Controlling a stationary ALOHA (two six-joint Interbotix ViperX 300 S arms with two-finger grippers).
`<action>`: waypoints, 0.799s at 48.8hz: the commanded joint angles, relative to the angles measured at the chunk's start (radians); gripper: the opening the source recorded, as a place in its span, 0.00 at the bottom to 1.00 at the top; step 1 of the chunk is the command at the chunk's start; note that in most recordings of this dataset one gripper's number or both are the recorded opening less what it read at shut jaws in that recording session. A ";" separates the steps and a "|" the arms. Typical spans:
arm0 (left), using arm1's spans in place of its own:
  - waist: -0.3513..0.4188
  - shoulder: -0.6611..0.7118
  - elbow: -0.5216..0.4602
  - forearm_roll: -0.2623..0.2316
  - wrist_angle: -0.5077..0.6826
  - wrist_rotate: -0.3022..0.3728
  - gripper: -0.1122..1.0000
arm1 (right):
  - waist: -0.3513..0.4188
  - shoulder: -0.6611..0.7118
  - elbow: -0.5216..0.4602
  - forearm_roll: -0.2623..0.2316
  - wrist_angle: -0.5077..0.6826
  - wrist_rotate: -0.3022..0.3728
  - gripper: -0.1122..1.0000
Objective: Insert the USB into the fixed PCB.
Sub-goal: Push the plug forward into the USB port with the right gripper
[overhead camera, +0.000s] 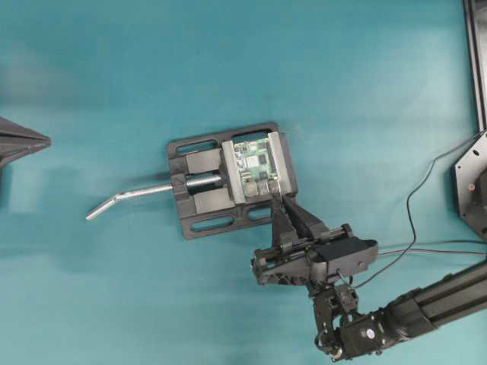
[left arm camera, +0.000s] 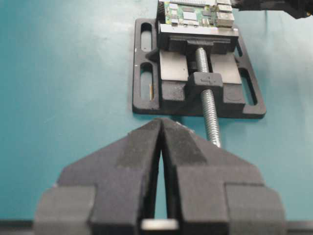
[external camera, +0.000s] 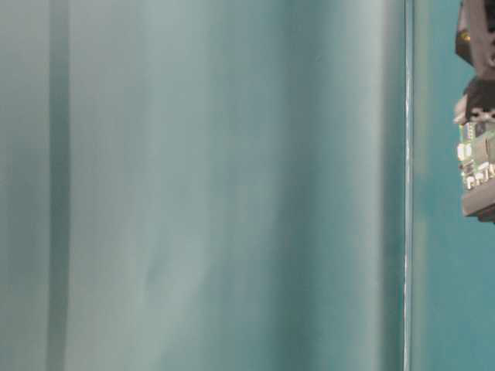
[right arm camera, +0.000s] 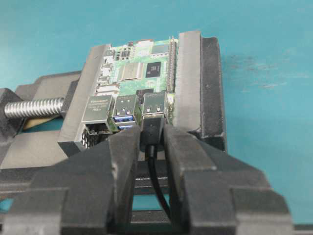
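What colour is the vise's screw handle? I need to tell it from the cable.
Silver handle, clearest in the overhead view.

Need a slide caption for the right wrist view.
Right tool grips the USB at a port of the fixed PCB clamped in the vise.

A plain teal tabletop (overhead camera: 114, 289) fills the scene under soft, even light, with faint smudges.
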 commanded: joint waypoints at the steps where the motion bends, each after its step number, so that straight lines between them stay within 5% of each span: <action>1: 0.002 0.011 -0.028 0.002 -0.005 -0.006 0.10 | -0.067 -0.049 -0.003 -0.015 -0.002 -0.003 0.26; 8: 0.003 0.011 -0.028 0.003 -0.005 -0.006 0.10 | -0.066 -0.054 -0.003 -0.015 0.002 -0.005 0.29; 16: 0.003 0.011 -0.028 0.003 -0.005 -0.006 0.10 | -0.057 -0.055 -0.003 -0.014 0.014 -0.003 0.48; 39: 0.003 0.009 -0.029 0.002 -0.002 -0.006 0.10 | 0.002 -0.095 0.014 0.002 0.014 -0.014 0.50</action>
